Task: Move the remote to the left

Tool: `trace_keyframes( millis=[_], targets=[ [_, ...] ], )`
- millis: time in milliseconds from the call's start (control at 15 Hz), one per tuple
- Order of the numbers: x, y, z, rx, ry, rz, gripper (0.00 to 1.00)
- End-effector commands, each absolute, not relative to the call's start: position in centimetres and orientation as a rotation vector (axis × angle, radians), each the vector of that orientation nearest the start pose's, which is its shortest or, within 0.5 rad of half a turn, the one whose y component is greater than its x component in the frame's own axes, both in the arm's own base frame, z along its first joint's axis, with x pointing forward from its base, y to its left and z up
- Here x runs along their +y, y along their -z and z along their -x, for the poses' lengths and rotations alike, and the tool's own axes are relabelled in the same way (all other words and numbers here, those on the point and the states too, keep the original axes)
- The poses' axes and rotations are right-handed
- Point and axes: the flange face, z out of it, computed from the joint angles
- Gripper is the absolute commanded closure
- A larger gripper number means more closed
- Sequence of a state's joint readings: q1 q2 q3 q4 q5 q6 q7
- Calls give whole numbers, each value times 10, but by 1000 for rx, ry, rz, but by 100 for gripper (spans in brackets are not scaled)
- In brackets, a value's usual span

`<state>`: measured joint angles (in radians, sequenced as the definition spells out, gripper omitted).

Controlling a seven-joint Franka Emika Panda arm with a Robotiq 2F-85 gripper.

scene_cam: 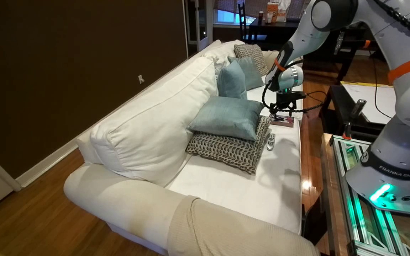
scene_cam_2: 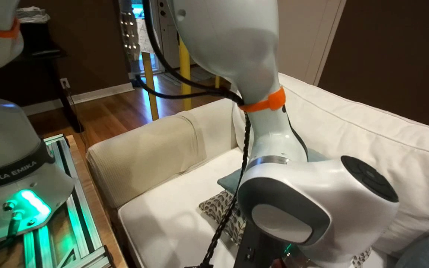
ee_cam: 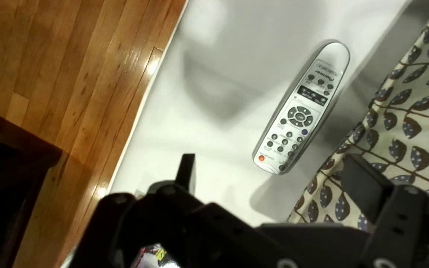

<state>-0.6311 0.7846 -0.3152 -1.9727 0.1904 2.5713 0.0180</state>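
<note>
A silver-grey remote [ee_cam: 300, 115] with dark buttons and one orange button lies flat on the white sofa seat [ee_cam: 155, 141] in the wrist view. It also shows in an exterior view [scene_cam: 271, 141], beside the patterned pillow. My gripper [ee_cam: 276, 180] is open, with its two black fingers wide apart and nothing between them. The remote's orange-button end lies just ahead of the gap between the fingers. In an exterior view the gripper [scene_cam: 282, 111] hangs above the seat, beyond the remote and over a book. In an exterior view the arm covers the spot where the remote lies.
A leaf-patterned pillow [scene_cam: 226, 151] lies close beside the remote, with a blue pillow [scene_cam: 228, 117] on top. The book [scene_cam: 282, 121] lies on the seat under the gripper. The seat's front edge drops to the wooden floor [ee_cam: 69, 74]. A sofa armrest [scene_cam_2: 155, 152] closes one end.
</note>
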Motion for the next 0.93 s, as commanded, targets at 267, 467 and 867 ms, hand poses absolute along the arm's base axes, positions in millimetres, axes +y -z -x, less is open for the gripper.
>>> trace_keyframes(
  millis=[267,467,867],
  targets=[
    [-459,-148,-330,1301,-220,2890,0],
    [-456,-169,-334,1207,-204,2947,0],
    [-449,-200,-343,1060,-174,3023,0]
  ],
)
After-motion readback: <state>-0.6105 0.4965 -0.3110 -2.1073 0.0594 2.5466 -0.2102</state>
